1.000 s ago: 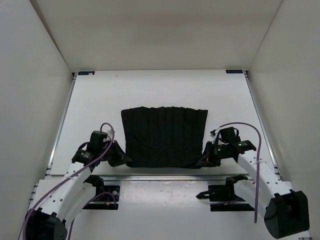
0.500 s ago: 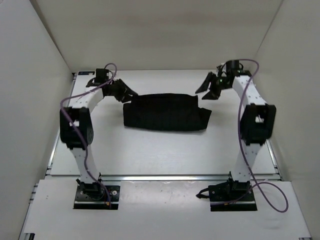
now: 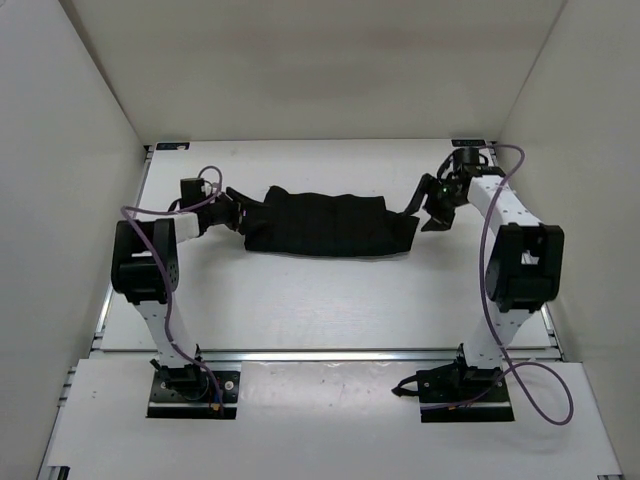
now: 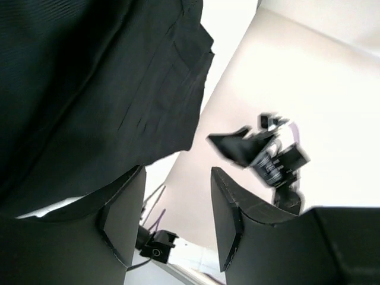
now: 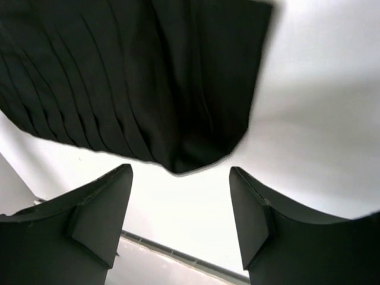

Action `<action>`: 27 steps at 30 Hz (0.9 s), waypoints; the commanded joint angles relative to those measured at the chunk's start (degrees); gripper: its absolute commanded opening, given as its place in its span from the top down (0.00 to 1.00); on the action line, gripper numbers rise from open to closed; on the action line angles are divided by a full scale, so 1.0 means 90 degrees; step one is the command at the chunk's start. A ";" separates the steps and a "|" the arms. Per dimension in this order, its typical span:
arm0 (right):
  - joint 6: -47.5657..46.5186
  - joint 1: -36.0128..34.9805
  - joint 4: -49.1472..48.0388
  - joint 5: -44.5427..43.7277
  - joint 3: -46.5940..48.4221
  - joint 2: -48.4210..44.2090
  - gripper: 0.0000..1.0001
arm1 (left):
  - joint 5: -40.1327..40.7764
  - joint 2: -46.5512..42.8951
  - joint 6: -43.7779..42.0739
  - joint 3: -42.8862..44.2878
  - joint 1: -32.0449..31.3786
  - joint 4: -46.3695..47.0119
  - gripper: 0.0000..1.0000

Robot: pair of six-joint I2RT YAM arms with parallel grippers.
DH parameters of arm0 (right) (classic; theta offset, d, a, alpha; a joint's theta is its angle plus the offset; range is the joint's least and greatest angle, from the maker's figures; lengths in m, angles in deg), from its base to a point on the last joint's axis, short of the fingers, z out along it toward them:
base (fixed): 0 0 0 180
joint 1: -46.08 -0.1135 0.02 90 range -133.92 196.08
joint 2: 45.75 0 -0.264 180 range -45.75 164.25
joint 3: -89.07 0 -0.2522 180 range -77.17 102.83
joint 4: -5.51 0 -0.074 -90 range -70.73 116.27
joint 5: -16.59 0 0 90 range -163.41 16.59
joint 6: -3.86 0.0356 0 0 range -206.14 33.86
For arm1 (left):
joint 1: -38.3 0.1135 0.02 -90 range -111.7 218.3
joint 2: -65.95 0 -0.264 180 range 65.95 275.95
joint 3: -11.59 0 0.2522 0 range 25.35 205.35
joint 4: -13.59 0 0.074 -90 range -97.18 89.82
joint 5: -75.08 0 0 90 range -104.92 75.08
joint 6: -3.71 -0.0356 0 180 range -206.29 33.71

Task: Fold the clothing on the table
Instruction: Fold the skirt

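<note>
The clothing (image 3: 330,225) lies as a band toward the desk's (image 3: 320,310) 12 o'clock side, its long axis running 9 to 3. Left hand (image 3: 243,205) at its 9 o'clock end and right hand (image 3: 433,207) at 3, both wide and empty.

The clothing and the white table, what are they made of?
The clothing looks like soft fabric, matte black: it sags into folds and shows pleat ridges in the right wrist view. The table looks like a hard, smooth board with a matte white finish, flat with little shine; what lies underneath cannot be told.
</note>
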State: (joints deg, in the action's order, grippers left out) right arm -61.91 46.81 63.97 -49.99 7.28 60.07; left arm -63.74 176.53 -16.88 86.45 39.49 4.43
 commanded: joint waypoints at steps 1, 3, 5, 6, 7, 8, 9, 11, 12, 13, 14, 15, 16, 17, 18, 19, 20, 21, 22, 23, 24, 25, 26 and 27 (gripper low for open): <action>0.0462 -0.0071 -0.1119 -0.0073 -0.1050 -0.0742 0.36 | 0.0079 -0.0812 -0.0404 -0.0256 0.0336 0.0049 0.41; 0.0812 -0.0043 -0.1664 0.0141 -0.1733 -0.0927 0.35 | 0.0579 -0.1114 -0.1176 -0.0091 0.0356 -0.1325 0.40; 0.1037 -0.0286 -0.1851 0.0278 -0.1990 -0.0918 0.36 | 0.1387 -0.1164 -0.2034 0.0222 0.0210 -0.2247 0.38; 0.1125 -0.0315 -0.1910 0.0259 -0.2038 -0.0870 0.35 | 0.1594 -0.1155 -0.2260 0.0493 0.0161 -0.2907 0.38; 0.1204 -0.0383 -0.2046 0.0278 -0.2126 -0.0782 0.35 | 0.2128 -0.1135 -0.2659 0.0718 0.0045 -0.3436 0.38; 0.1301 -0.0461 -0.2096 0.0269 -0.2166 -0.0694 0.35 | 0.2578 -0.1125 -0.2953 0.0808 -0.0044 -0.3615 0.37; 0.1447 -0.0501 -0.2184 0.0279 -0.2214 -0.0645 0.35 | 0.2766 -0.1067 -0.2985 0.0847 -0.0064 -0.3858 0.37; 0.1604 -0.0598 -0.2388 0.0250 -0.2380 -0.0596 0.35 | 0.2885 -0.1067 -0.3034 0.0546 -0.0045 -0.3735 0.37; 0.1692 -0.0589 -0.2515 0.0220 -0.2477 -0.0567 0.34 | 0.2914 -0.1057 -0.2995 0.0381 -0.0064 -0.3618 0.36; 0.1789 -0.0618 -0.2574 0.0133 -0.2527 -0.0576 0.35 | 0.3011 -0.1018 -0.3005 0.0244 -0.0045 -0.3559 0.36; 0.1848 -0.0589 -0.2730 0.0152 -0.2701 -0.0567 0.35 | 0.3099 -0.0969 -0.3043 0.0213 -0.0044 -0.3510 0.36; 0.1946 -0.0580 -0.2809 0.0171 -0.2790 -0.0537 0.35 | 0.3187 -0.0863 -0.3073 0.0184 -0.0228 -0.3500 0.36; 0.1966 -0.0560 -0.2906 0.0181 -0.2810 -0.0479 0.35 | 0.3226 -0.0726 -0.3073 0.0213 -0.0307 -0.3509 0.36; 0.2024 -0.0550 -0.2917 0.0133 -0.2810 -0.0421 0.35 | 0.3159 -0.0560 -0.3093 0.0252 -0.0385 -0.3490 0.37; 0.2044 -0.0550 -0.2965 0.0045 -0.2849 -0.0391 0.35 | 0.3207 -0.0452 -0.3122 0.0320 -0.0464 -0.3538 0.38; 0.2112 -0.0492 -0.3004 0.0006 -0.2888 -0.0400 0.35 | 0.3217 -0.0258 -0.3190 0.0485 -0.0455 -0.3693 0.38; 0.2074 -0.0453 -0.3053 -0.0043 -0.2918 -0.0410 0.37 | 0.3333 -0.0208 -0.3190 0.0689 -0.0609 -0.3801 0.39; 0.2093 -0.0327 -0.3160 -0.0053 -0.3024 -0.0400 0.47 | 0.3489 -0.0052 -0.3277 0.0778 -0.0698 -0.3918 0.43; 0.2064 -0.0258 -0.3219 -0.0015 -0.3074 -0.0362 0.70 | 0.3529 -0.0022 -0.3278 0.0866 -0.0737 -0.3929 0.47; 0.1928 -0.0151 -0.3191 0.0053 -0.3045 -0.0313 0.97 | 0.3510 -0.0031 -0.3278 0.0867 -0.0805 -0.3852 0.63; 0.1869 -0.0092 -0.3200 0.0122 -0.3025 -0.0235 0.99 | 0.3462 -0.0002 -0.3240 0.0848 -0.0835 -0.3822 0.98; 0.1636 -0.0101 -0.3094 0.0151 -0.2967 -0.0215 1.00 | 0.3432 -0.0041 -0.3201 0.0790 -0.0845 -0.3783 1.00; 0.1528 0.0170 -0.2822 0.0123 -0.2899 -0.0205 1.00 | 0.3384 -0.0060 -0.3200 0.0770 -0.0923 -0.3763 1.00; 0.1246 0.0298 -0.2606 -0.0081 -0.2753 -0.0224 1.00 | 0.3335 -0.0099 -0.3219 0.0721 -0.1078 -0.3763 1.00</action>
State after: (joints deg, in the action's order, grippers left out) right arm -45.85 46.33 38.25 -48.00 -19.56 57.71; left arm -35.30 176.27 -44.71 93.18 31.84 -28.51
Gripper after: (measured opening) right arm 0.015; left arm 0.015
